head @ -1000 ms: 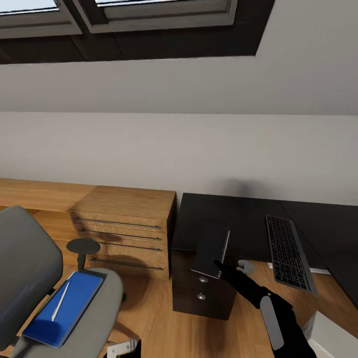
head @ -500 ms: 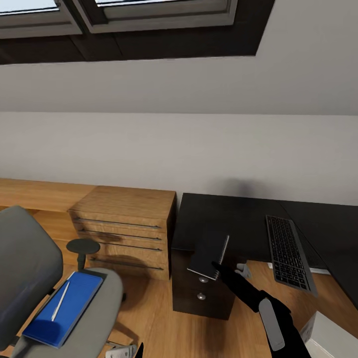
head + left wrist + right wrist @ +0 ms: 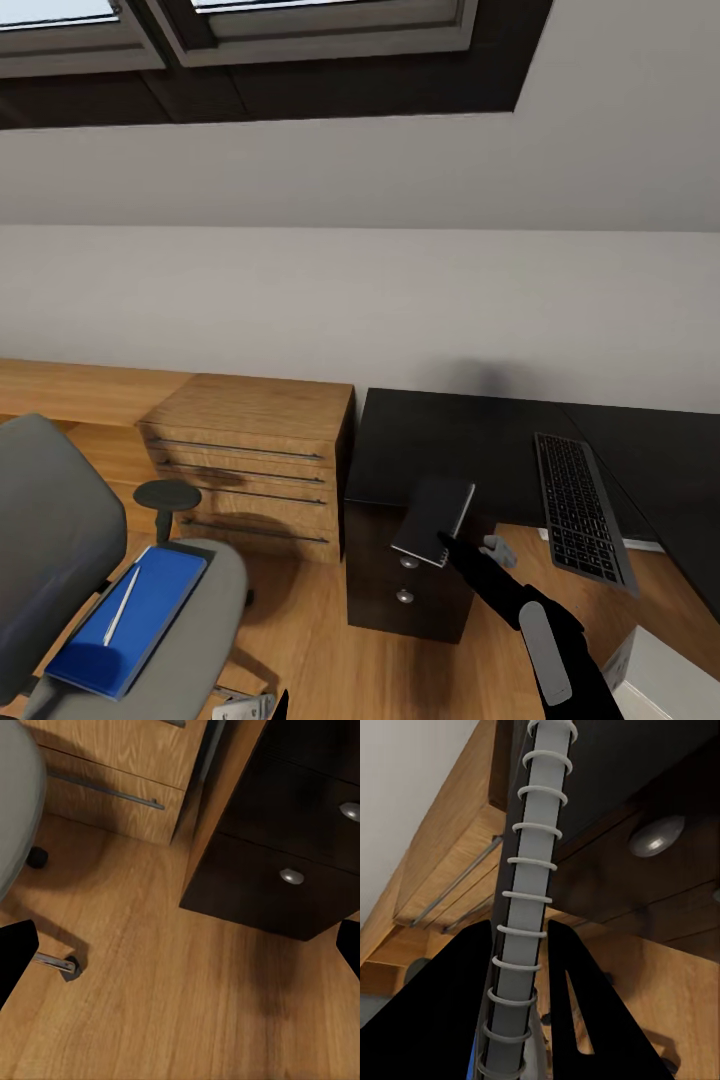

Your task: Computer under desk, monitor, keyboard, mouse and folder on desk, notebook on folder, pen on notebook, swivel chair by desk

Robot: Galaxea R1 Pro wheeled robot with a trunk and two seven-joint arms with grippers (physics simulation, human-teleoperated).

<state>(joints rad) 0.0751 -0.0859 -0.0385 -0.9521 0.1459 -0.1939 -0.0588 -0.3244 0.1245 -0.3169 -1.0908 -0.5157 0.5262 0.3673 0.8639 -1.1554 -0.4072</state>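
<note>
My right gripper [image 3: 446,545] is shut on the near edge of the dark grey notebook [image 3: 433,519], holding it in the air over the front left corner of the black desk [image 3: 440,440]. The right wrist view has the notebook's wire spine [image 3: 529,907] pinched between the black fingers [image 3: 450,1020]. The keyboard [image 3: 580,505] lies on the desk to the right. At the left stands the swivel chair [image 3: 50,540], with the blue folder [image 3: 130,625] on its seat and the pen [image 3: 122,603] on the folder. My left gripper [image 3: 180,949] is open above the floor.
A black drawer unit [image 3: 405,590] with silver knobs stands under the desk's left end. Light wooden low shelving [image 3: 250,455] runs along the wall to its left. The grey computer [image 3: 670,670] corner shows at the lower right. A chair castor [image 3: 69,964] is near my left gripper.
The notebook has tipped from nearly upright to flatter and shifted slightly right over the desk corner, still in my right gripper. The chair, folder and pen have not moved.
</note>
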